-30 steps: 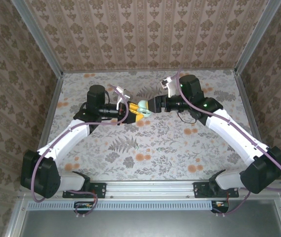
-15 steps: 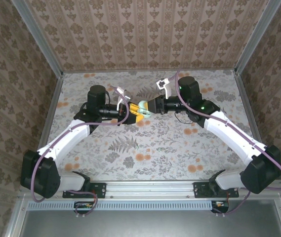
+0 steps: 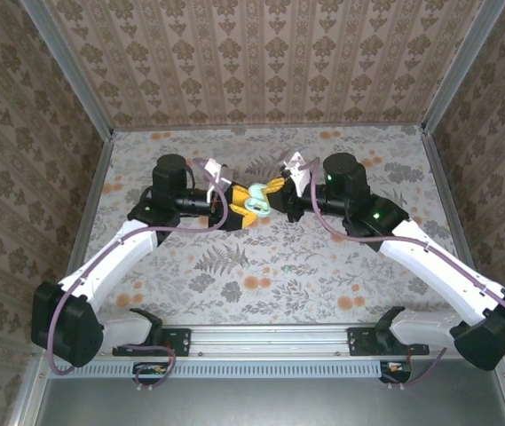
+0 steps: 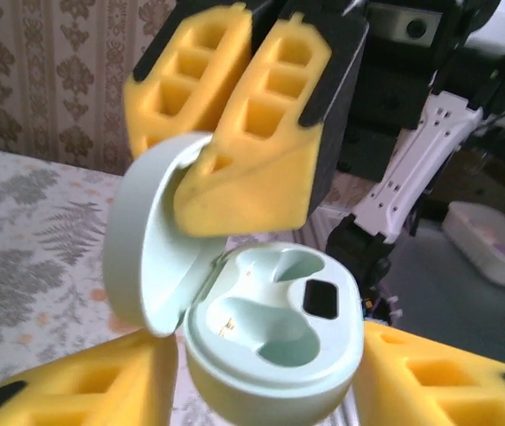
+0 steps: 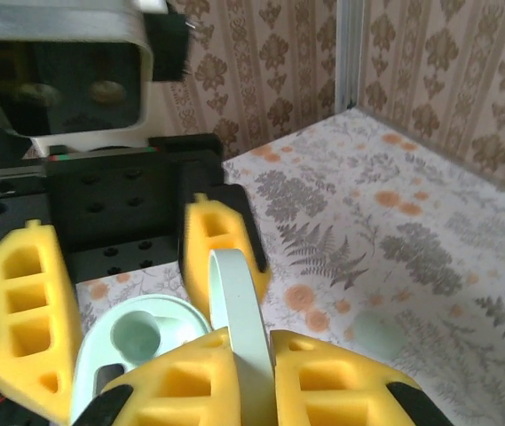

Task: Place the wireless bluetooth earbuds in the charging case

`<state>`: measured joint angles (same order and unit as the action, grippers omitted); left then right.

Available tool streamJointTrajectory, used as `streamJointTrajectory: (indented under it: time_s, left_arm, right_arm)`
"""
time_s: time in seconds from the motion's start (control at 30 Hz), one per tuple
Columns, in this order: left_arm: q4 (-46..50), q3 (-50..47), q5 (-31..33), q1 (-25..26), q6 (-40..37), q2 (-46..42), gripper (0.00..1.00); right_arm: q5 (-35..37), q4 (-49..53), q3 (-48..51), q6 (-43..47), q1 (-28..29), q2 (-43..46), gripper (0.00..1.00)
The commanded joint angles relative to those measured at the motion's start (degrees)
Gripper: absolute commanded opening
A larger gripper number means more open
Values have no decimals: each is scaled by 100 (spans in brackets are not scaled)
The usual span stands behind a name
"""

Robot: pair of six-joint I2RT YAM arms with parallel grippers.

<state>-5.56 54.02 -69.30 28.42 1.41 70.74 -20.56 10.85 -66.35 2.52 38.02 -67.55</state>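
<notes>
Since a second ago, your right arm point(image 3: 430, 257) has dropped its forearm toward 5 o'clock and rolled its wrist. The right fingers point(image 5: 181, 390) have come together. Your left arm point(image 3: 110, 257) has slid a touch toward 9 o'clock.

The charging case point(image 4: 274, 346) hangs in the air above the tabletop point(image 3: 323, 266), a little toward 12 o'clock from its middle, between the two arms. Its lid point(image 4: 145, 257) stands open. The right fingers reach in from 3 o'clock and are clamped on the lid's thin edge, one on each face. The left fingers point(image 4: 83, 382) reach in from 9 o'clock and stand apart on either side of the round base. You cannot tell from these views whether they press it or only flank it.

Both wells point(image 4: 252, 328) are empty, so you are most likely at the opening-and-presenting step, with insertion not yet begun. A small pale blob point(image 5: 376, 335) lies on the tabletop toward 3 o'clock in the right wrist view. It may be an earbud, but it is too blurred to say.

For the next move you need one set of fingers free to fetch an earbud. A hold on the lid alone hangs the base from its hinge, and the base could swing. Settle the case first, wells up and lid open, either firmly held by its base or set down on the tabletop.
</notes>
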Motion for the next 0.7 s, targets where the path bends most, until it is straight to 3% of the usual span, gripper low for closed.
streamJointTrajectory:
  time_s: [0.0, 0.13, 0.67]
  left_arm:
    - [-12, -13, 338, -21, -117, -66, 65]
    - [-218, -123, 379, -19, -62, -141, 73]
    - [-543, -130, 21, 137, -71, -175, 75]
  right_arm:
    - [372, -130, 95, 593, 152, 267, 8]
    - [351, -119, 114, 729, 193, 313, 8]
    - [277, -31, 43, 732, 210, 102, 8]
